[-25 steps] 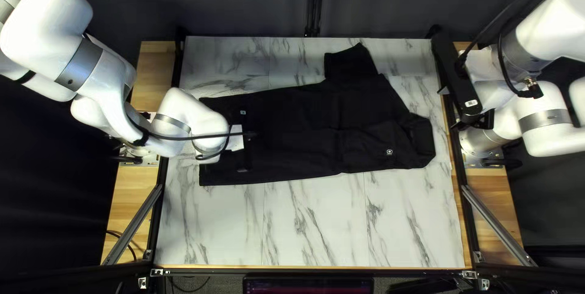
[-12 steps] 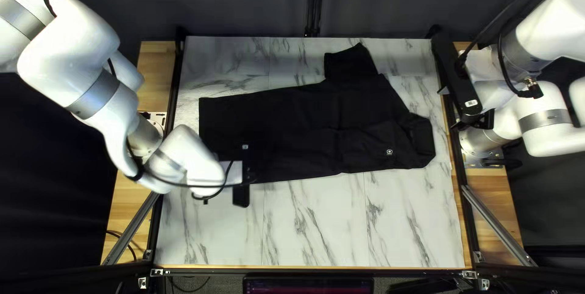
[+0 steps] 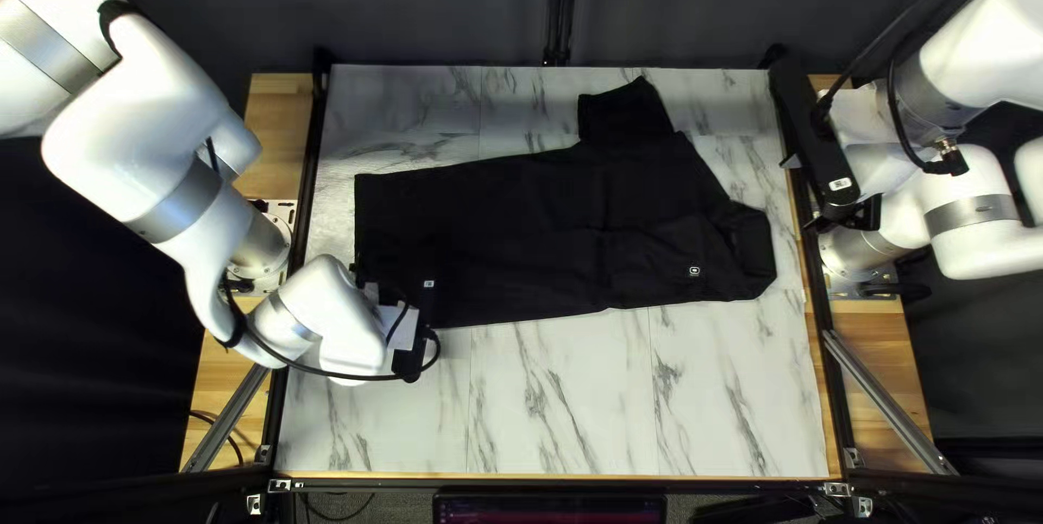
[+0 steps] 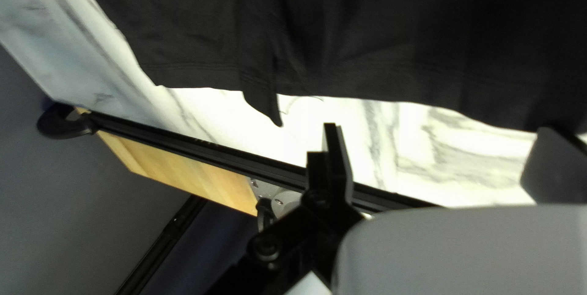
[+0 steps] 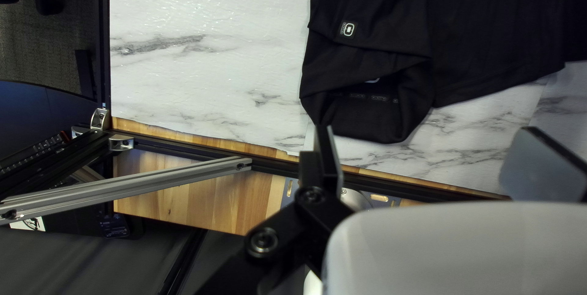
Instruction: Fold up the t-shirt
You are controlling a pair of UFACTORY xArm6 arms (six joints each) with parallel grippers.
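- The black t-shirt point(image 3: 522, 231) lies on the marble-patterned surface point(image 3: 565, 405), its hem point(image 4: 379, 81) toward my left arm point(image 3: 163, 166) and its collar point(image 3: 753, 244) toward my right arm point(image 3: 978, 198).
- It seems to be doubled lengthwise: only one sleeve point(image 3: 625, 114) sticks out, on the shirt's far side, and the near side runs almost straight. I judge this is made so that the body becomes a narrow strip, ready for a cross fold.
- A small badge point(image 5: 348, 29) is on the shirt close to the collar, which is bunched and partly open.
- At the hem, a little tongue of cloth point(image 4: 266, 102) goes out past the edge; it may need to be caught together with the other layers, otherwise the fold could come uneven.
- The left gripper point(image 4: 440, 129) is by the shirt's near hem corner, with its fingers spread and pinching nothing. Probably it is placed there for taking this corner; whether it touches the cloth, I cannot tell.
- The right gripper point(image 5: 430, 130) is beyond the shirt's collar end, its fingers also spread with no cloth between them, perhaps to leave room for the left.
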